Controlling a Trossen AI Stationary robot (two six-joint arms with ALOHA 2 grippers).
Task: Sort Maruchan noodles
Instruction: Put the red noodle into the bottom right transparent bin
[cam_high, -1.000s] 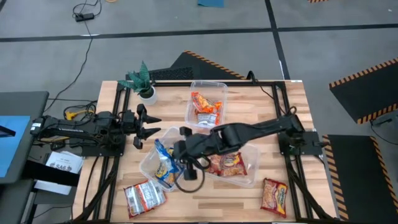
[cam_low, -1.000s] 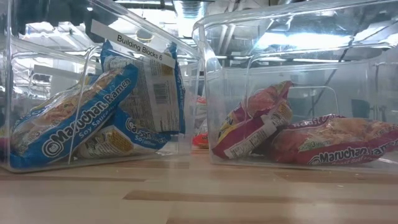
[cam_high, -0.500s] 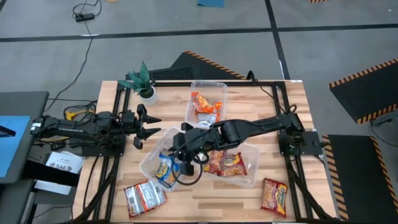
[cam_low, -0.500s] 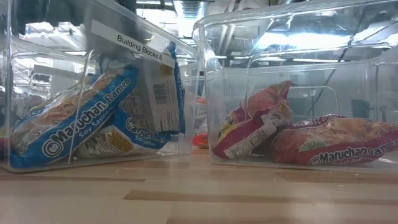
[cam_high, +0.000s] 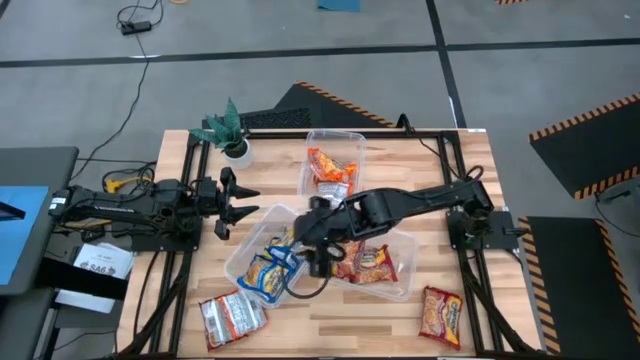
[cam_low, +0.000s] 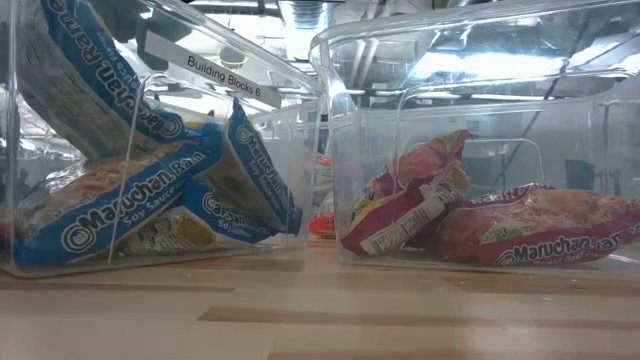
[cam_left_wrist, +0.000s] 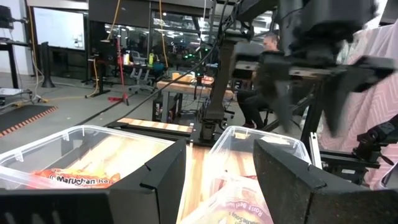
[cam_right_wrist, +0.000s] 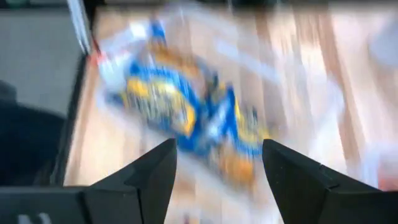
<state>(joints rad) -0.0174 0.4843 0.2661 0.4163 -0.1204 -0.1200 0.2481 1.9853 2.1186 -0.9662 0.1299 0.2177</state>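
Observation:
Several blue-and-yellow Maruchan noodles packets (cam_high: 265, 272) lie heaped in the near-left clear tub (cam_high: 240, 250); in the low view they (cam_low: 130, 200) lean on each other, one (cam_low: 85, 80) high against the tub's left wall. Red packets (cam_low: 500, 235) lie in the near-right tub (cam_high: 390, 268), orange ones (cam_high: 330, 170) in the far tub. My right gripper (cam_high: 316, 262) hangs open above the blue packets (cam_right_wrist: 180, 112), holding nothing. My left gripper (cam_high: 238, 202) waits open at the table's left edge.
A silver-and-red packet (cam_high: 232, 315) lies loose at the near-left corner and a red one (cam_high: 442, 312) at the near right. A small potted plant (cam_high: 230, 130) stands at the far left. A person sits at a bench beyond the table (cam_left_wrist: 264, 68).
My right gripper has opened and let go of a blue-and-yellow packet over the near-left tub, then moved a little toward the table's right. The packet that stood upright in the tub has tipped over, and the heap has shifted.

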